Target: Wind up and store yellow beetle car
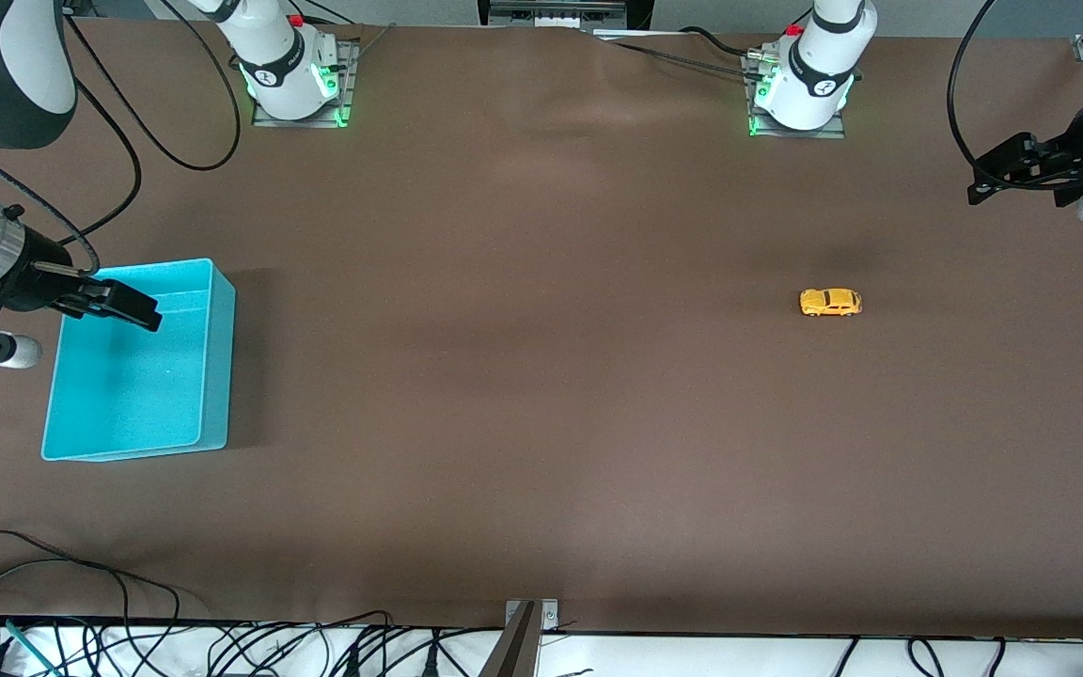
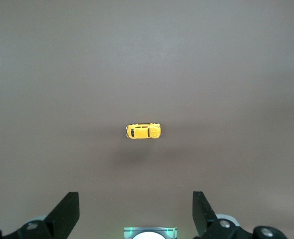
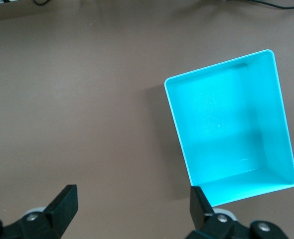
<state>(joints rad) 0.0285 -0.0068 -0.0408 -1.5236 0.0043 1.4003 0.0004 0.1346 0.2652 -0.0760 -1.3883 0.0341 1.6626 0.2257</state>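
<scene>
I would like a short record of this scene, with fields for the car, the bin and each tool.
car: yellow beetle car, on its wheels on the brown table, toward the left arm's end, untouched
bin: turquoise bin, empty, toward the right arm's end
left tool: left tool, open, holds nothing, in the air near the table's edge at the left arm's end
right tool: right tool, open, holds nothing, in the air beside the bin
</scene>
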